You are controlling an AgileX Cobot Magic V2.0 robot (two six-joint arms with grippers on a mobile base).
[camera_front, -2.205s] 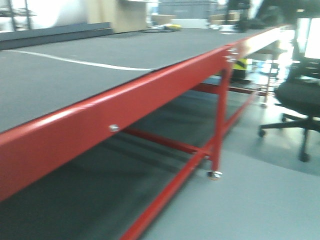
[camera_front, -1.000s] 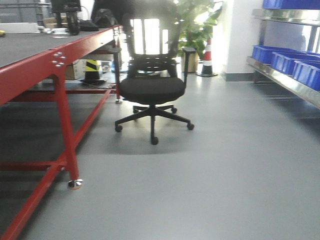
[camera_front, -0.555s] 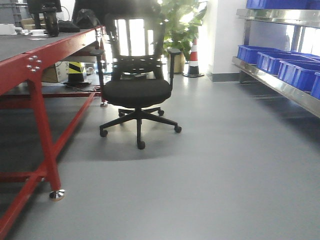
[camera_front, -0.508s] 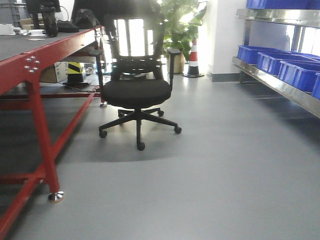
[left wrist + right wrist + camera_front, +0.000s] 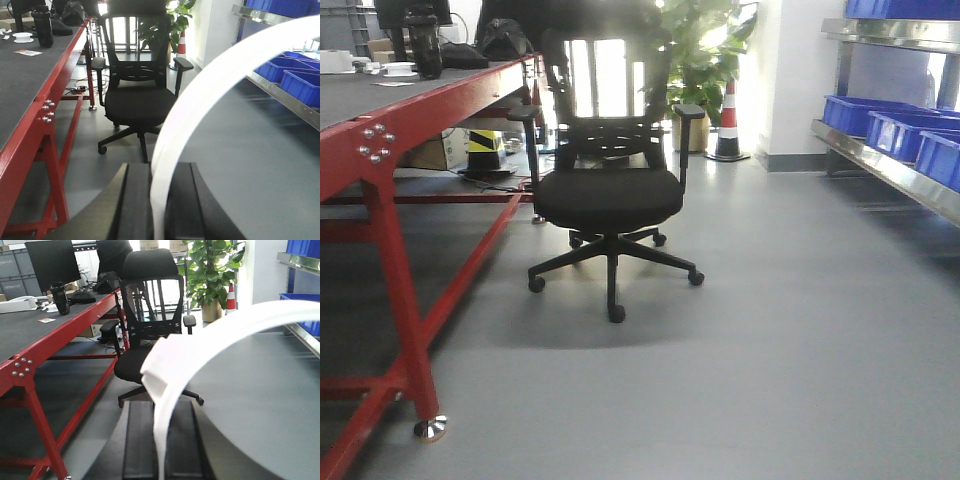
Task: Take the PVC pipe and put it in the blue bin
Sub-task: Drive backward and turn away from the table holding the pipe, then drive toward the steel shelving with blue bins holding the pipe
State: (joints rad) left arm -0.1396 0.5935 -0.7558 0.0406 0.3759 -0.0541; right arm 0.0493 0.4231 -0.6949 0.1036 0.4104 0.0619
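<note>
Your left gripper (image 5: 159, 170) has its dark fingers (image 5: 136, 200) clamped on the PVC pipe (image 5: 210, 85), which arcs up and away to the right. Your right gripper (image 5: 160, 407) pinches the white arc the same way, just below a squared block. Ahead, the red table (image 5: 380, 150) edge runs down your left with the office chair (image 5: 608, 195) near it, mid-floor. Bare grey floor (image 5: 790, 330) lies between the chair and the steel shelf (image 5: 885, 168) of blue bins (image 5: 875, 122) on the right.

No legible text, labels or numbers in any view.
</note>
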